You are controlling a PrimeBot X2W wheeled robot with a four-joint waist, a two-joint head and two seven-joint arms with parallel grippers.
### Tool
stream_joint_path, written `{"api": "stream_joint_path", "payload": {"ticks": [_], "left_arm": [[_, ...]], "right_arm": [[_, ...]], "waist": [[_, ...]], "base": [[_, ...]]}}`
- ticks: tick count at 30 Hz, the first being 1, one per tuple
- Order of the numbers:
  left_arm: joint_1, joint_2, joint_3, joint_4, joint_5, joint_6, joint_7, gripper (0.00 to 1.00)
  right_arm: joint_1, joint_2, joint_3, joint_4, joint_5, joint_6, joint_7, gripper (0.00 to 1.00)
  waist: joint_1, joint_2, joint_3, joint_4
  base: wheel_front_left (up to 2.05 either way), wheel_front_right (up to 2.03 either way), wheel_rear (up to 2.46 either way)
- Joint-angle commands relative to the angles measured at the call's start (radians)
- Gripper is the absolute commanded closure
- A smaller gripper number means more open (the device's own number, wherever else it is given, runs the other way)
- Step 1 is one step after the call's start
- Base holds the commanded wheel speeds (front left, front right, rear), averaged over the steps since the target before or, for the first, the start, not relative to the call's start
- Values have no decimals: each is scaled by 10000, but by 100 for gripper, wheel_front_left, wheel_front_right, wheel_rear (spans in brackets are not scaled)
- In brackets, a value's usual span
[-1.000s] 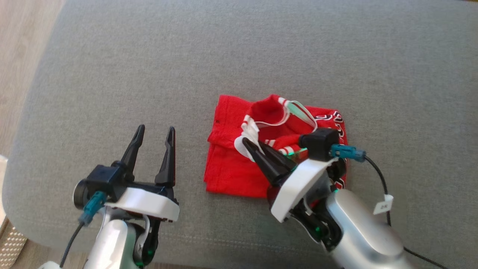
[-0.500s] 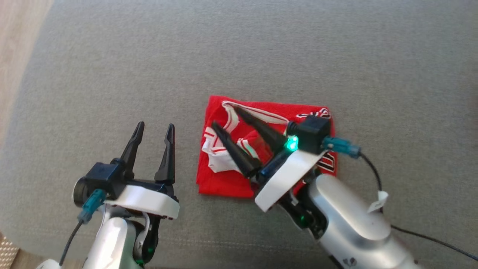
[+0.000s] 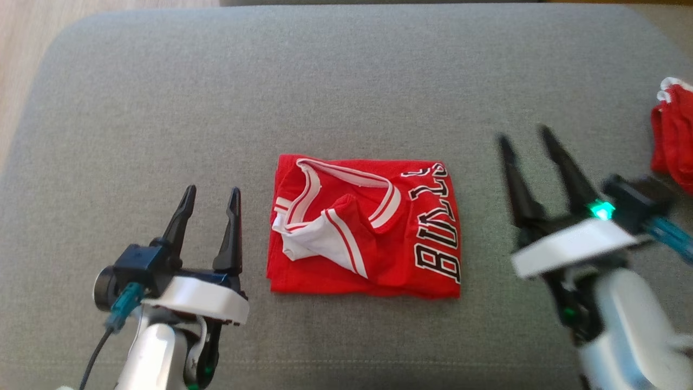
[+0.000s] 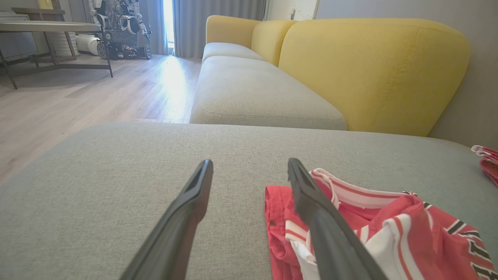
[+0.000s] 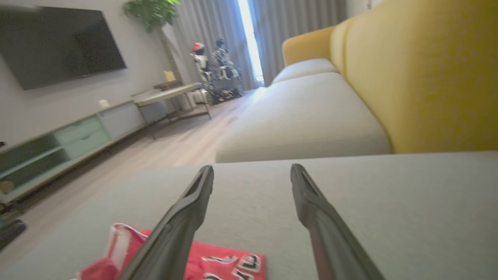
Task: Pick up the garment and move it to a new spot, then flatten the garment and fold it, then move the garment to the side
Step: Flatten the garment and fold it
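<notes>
The garment (image 3: 373,227) is a red jersey with white trim and black lettering, folded into a rough square on the grey cushion (image 3: 335,86). It also lies to the right of my fingers in the left wrist view (image 4: 381,229) and at the lower left of the right wrist view (image 5: 218,264). My left gripper (image 3: 208,197) stands open to the garment's left, with nothing between its fingers. My right gripper (image 3: 525,135) is open off to the garment's right, apart from it and empty.
Another red and white cloth (image 3: 671,138) lies at the cushion's right edge. A yellow sofa back (image 4: 369,70) rises beyond the cushion. Wood floor (image 3: 21,65) borders the cushion on the left. A table (image 4: 46,29) and a TV unit (image 5: 58,136) stand further off.
My right gripper was shut on the garment's trim, opened and let it go, then drew back to the right. The garment now lies flat. The head camera has shifted.
</notes>
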Motion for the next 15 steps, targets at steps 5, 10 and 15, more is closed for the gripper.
{"api": "stream_joint_path", "payload": {"ticks": [5,10,15], "left_arm": [[91,274,493,-421,86,91,-122,0],[312,386,459,-450,119,120,-103,0],[366,409,399,-462,86,144,-52,0]], "right_arm": [[1121,-77,-1281,-976,-750,-7,454,0],[1809,11,-1708,-1408,-1019,-7,709,0],[2002,99,-1768,-1607,-1134,-7,849,0]], "waist": [[0,0,-306,-107],[0,0,-442,-129],[0,0,-509,-94]], "base": [[0,0,0],[0,0,0],[0,0,0]]}}
